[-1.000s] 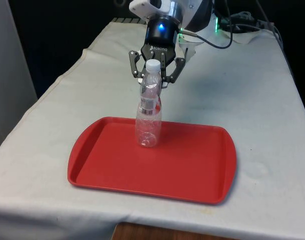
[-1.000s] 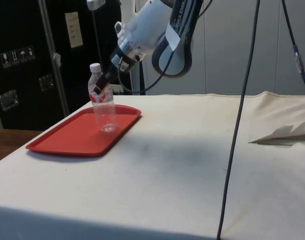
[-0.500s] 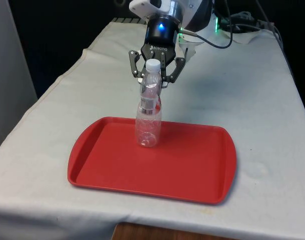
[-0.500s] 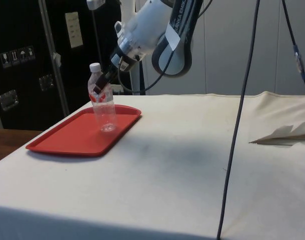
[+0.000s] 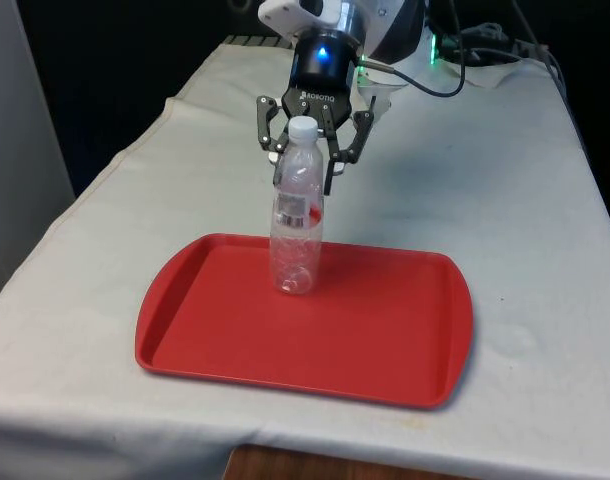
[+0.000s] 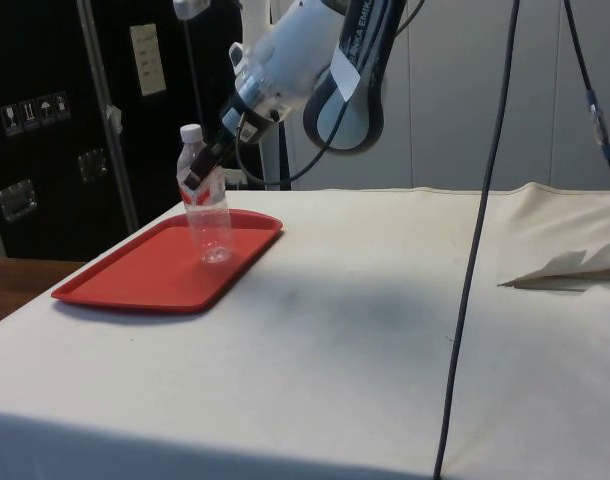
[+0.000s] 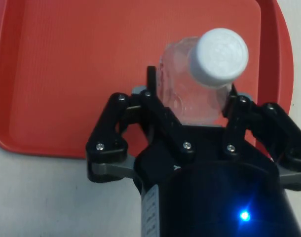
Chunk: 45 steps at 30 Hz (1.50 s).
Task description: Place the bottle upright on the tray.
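A clear plastic bottle (image 5: 297,240) with a white cap stands upright on the red tray (image 5: 385,330), towards the tray's far edge and left of its middle in the front view. My gripper (image 5: 303,187) is behind it at neck height, open, with one finger on each side of the bottle's upper part and a small gap showing. From the side, the bottle (image 6: 207,215) stands on the tray (image 6: 135,275) with the gripper (image 6: 197,180) at its shoulder. In the wrist view the fingers (image 7: 150,79) flank the bottle (image 7: 200,94) over the tray (image 7: 66,59).
The tray lies near the table's front edge. A black cable (image 6: 480,230) hangs down across the side view. A raised fold of the white cloth (image 6: 565,268) lies far from the tray.
The fingers have spread apart from the bottle's neck. The bottle has straightened slightly and stays standing on the tray.
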### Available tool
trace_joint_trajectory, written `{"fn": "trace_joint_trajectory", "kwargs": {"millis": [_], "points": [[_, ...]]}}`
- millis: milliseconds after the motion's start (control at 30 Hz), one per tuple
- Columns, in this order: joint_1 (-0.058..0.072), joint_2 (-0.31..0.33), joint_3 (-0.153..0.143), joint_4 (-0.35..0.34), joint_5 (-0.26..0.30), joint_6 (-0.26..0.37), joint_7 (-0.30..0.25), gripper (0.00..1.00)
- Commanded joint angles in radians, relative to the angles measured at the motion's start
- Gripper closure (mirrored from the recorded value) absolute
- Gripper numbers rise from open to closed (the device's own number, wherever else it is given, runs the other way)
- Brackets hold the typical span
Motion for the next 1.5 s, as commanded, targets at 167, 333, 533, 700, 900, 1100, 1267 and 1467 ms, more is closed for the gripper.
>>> {"fn": "trace_joint_trajectory", "kwargs": {"millis": [167,333,533,700,900,1100,1267,1467], "points": [[0.0,0.0,0.001,0.0,0.0,0.0,0.0,0.13],[0.0,0.0,0.001,0.0,0.0,0.0,0.0,0.0],[0.0,0.0,0.0,0.0,0.0,0.0,0.0,0.0],[0.0,0.0,0.0,-0.001,0.0,0.0,-0.001,0.0],[0.01,-0.008,-0.007,-0.02,0.006,0.013,-0.006,0.0],[0.02,-0.017,-0.014,-0.045,0.013,0.039,-0.015,0.0],[0.029,-0.027,-0.019,-0.075,0.021,0.074,-0.029,0.0],[0.036,-0.039,-0.02,-0.112,0.027,0.118,-0.045,0.0]]}}
